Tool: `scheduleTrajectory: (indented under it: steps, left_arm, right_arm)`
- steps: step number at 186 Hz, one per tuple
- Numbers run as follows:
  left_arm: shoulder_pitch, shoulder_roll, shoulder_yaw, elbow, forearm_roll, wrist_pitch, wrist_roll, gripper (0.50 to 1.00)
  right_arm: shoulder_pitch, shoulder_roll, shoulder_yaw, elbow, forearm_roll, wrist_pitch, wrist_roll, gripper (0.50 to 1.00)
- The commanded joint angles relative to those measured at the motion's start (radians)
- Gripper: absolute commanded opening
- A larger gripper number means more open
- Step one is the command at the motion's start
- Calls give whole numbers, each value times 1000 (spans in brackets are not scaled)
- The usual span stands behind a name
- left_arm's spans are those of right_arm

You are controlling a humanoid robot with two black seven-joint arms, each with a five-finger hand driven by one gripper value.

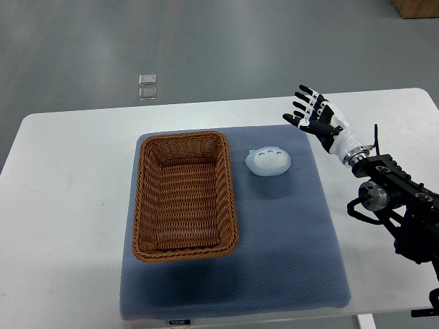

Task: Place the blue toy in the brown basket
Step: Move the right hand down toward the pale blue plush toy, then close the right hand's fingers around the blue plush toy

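A pale blue round toy (pixel 268 162) lies on the blue-grey mat (pixel 288 240), just right of the brown wicker basket (pixel 140 199). The basket is rectangular and holds nothing. My right hand (pixel 311 111) hovers above the mat's far right corner, up and to the right of the toy, fingers spread and holding nothing. A clear gap separates the hand from the toy. The right arm comes in from the lower right edge. No left arm shows.
The mat lies on a white table (pixel 68 205) whose far edge runs behind the basket. Two small clear squares (pixel 147 86) lie on the grey floor beyond the table. A brown box corner (pixel 418 7) shows at top right.
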State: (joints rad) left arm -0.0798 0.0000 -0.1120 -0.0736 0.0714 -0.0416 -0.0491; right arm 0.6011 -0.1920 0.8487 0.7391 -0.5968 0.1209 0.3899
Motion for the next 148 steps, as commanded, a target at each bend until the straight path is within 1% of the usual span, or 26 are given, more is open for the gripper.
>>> scheduleTrajectory:
  steps: [1, 16, 17, 24, 52, 71, 91, 110, 148]
  left_arm:
    - [0, 0, 0, 0, 1, 0, 0, 1000]
    - [0, 0, 0, 0, -1, 0, 0, 1000]
    - [0, 0, 0, 1, 1, 0, 0, 1000]
    - [0, 0, 0, 1, 1, 0, 0, 1000]
    - [0, 0, 0, 3, -1, 0, 0, 1000]
    - [0, 0, 0, 3, -1, 0, 2, 1000]
    - [0, 0, 0, 3, -1, 0, 0, 1000]
    - [0, 0, -2, 5, -1, 0, 0, 1000]
    - [0, 0, -2, 3, -1, 0, 0, 1000]
  right_arm:
    - [28, -33, -71, 6, -32, 0, 20, 915]
    - [42, -50, -102, 11, -46, 2, 29, 913]
    - [69, -81, -150, 17, -72, 5, 41, 913]
    - [92, -105, -192, 22, -98, 16, 50, 913]
    - [184, -179, -338, 31, -221, 72, 89, 913]
    - [247, -208, -450, 40, -322, 77, 119, 913]
    - [298, -221, -560, 51, -422, 72, 144, 911]
    - [318, -222, -625, 51, -501, 65, 156, 909]
    - [318, -207, -651, 51, -566, 62, 155, 891]
